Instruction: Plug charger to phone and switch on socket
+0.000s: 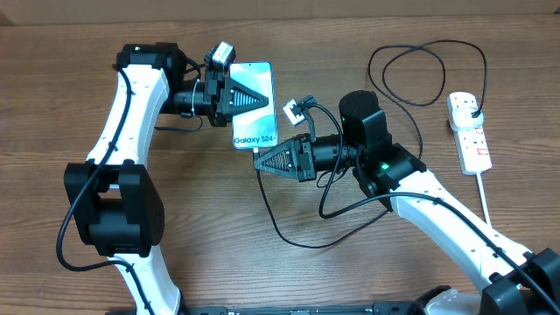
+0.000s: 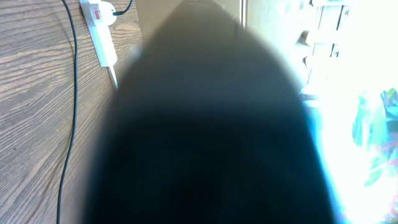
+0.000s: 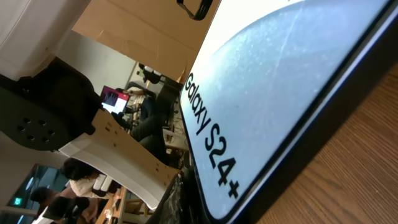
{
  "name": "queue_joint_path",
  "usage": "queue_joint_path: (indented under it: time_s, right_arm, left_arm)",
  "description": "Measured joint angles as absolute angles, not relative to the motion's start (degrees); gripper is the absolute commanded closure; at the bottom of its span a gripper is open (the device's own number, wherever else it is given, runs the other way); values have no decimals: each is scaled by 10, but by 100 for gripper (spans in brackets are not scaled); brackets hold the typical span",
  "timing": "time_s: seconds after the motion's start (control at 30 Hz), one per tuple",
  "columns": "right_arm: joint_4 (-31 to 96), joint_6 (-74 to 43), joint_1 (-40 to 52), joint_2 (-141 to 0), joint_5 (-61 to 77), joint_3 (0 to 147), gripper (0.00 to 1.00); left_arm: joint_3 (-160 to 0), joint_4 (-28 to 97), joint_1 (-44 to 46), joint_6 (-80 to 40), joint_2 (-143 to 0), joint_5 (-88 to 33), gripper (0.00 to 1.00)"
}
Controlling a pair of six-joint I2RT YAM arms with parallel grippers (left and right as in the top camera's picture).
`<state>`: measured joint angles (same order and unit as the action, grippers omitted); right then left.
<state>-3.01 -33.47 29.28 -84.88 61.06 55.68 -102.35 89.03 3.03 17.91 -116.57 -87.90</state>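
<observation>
The phone is held above the table left of centre, its light blue screen reading "Galaxy S24+". My left gripper is shut on the phone, pointing right; in the left wrist view a dark blurred finger fills the frame. My right gripper points left just below the phone's bottom edge, shut on the charger tip. The charger's black cable leaves those fingertips and loops toward me. The right wrist view has the phone very close, and the tip itself is not clear there. At the far right lies the white socket with the white plug in it.
The charger cable makes a wide loop at the back right before reaching the socket. The left wrist view also catches the socket and the cable on the wood. The socket's thick white cord runs toward the front edge.
</observation>
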Motion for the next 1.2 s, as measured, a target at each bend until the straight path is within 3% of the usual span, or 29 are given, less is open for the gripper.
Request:
queue_joint_path:
  time_s: [1.2]
  right_arm:
    - [-21, -377, 293, -849, 592, 557, 96]
  left_arm:
    - [-1023, 877, 30, 179, -1166, -879, 96]
